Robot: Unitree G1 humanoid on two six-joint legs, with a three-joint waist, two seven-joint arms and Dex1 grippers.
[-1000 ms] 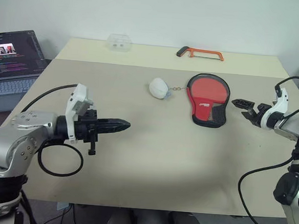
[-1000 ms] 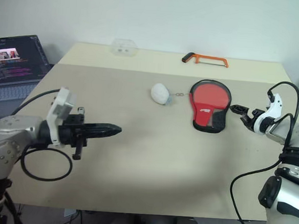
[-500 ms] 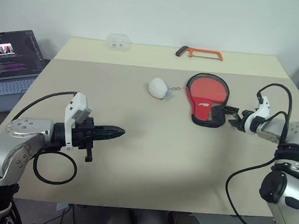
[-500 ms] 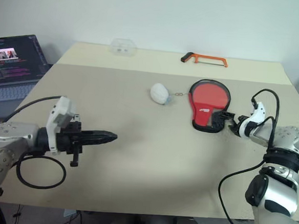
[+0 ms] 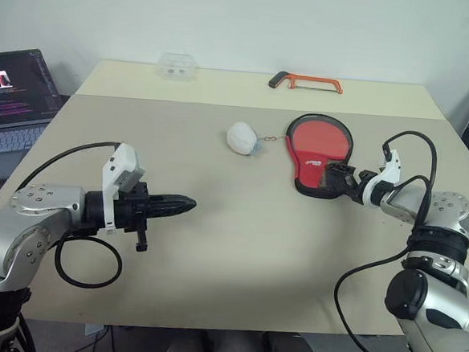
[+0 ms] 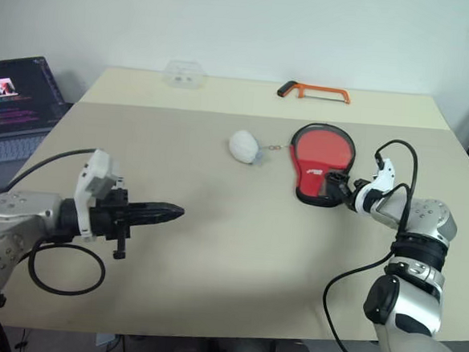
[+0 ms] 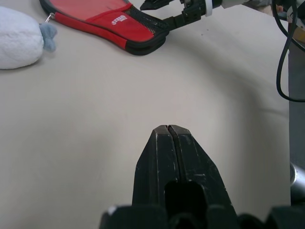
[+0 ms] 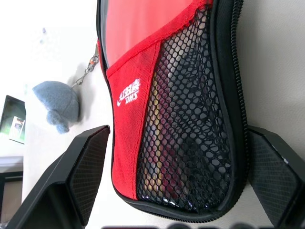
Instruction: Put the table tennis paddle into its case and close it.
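My right gripper [image 8: 174, 191] has its jaws spread wide, one finger on each side of the narrow handle end of the case [image 5: 320, 150], straddling the black mesh pocket without closing on it. The case lies flat, red side up, round end toward 12 o'clock on the table [image 5: 237, 249] and the handle end toward 6. I cannot make out the table tennis paddle itself; through the mesh I see only tan and dark-red stripes beside dark shapes, so I cannot tell whether it sits inside.

To do this grab well, I judge I should keep the fingers level with the tabletop and close on the stiff zipped edge rather than the mesh, which would likely give and slip. A slow close would keep the case from skating away.

From the case's rim at about 10 o'clock a short chain runs to the plush charm [image 5: 242, 138]; I want it to stay slack.

My left gripper [image 7: 170, 143] is fully closed on nothing, hovering at about 8 o'clock from the case, well apart.

At the far edge lies a hacksaw [image 5: 305, 83].
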